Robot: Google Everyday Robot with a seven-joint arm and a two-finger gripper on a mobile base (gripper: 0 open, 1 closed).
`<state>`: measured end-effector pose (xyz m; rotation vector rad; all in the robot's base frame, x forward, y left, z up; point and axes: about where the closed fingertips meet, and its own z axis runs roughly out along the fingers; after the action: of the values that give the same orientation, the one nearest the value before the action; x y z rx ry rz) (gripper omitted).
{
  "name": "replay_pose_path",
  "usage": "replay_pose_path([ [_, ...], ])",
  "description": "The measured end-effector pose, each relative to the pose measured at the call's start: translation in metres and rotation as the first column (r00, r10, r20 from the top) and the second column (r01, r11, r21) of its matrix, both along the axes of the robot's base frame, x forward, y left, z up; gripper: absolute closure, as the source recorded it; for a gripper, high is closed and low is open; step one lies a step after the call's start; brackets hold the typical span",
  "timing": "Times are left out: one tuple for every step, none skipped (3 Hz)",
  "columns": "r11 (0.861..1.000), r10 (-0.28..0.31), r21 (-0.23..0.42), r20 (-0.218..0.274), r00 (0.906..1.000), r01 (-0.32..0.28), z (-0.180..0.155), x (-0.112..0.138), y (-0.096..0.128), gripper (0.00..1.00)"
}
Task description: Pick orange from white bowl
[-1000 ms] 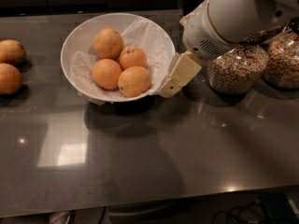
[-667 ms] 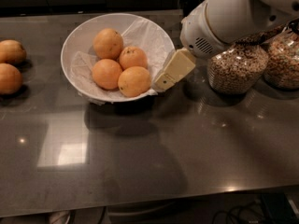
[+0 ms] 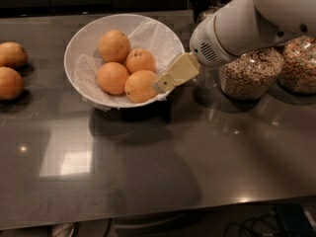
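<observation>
The white bowl (image 3: pixel 84 43) is wide, shallow and lined with crumpled white paper. It stands at the back left of the dark counter and holds several oranges (image 3: pixel 114 46). My gripper (image 3: pixel 161 85) comes in from the right on a thick white arm. Its cream finger (image 3: pixel 176 72) reaches over the bowl's right rim, with its tip right beside the front-right orange (image 3: pixel 140 86). Only one finger shows.
Two more oranges (image 3: pixel 10 82) lie on the counter at the far left. Two glass jars of cereal (image 3: pixel 250 74) stand to the right of the bowl, partly behind my arm. The counter's front edge runs along the bottom.
My gripper has moved left, from beside the bowl's right rim to over the rim, close to the front-right orange. The oranges and bowl have not moved.
</observation>
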<state>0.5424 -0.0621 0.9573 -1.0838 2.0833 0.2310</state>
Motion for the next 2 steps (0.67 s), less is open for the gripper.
replay_pose_path([
  [1.0, 0.001, 0.0, 0.0, 1.0, -0.001, 0.0, 0.0, 0.0, 0.0],
  [0.999, 0.037, 0.0, 0.007, 0.9993, -0.037, -0.007, 0.002, 0.011, 0.0],
])
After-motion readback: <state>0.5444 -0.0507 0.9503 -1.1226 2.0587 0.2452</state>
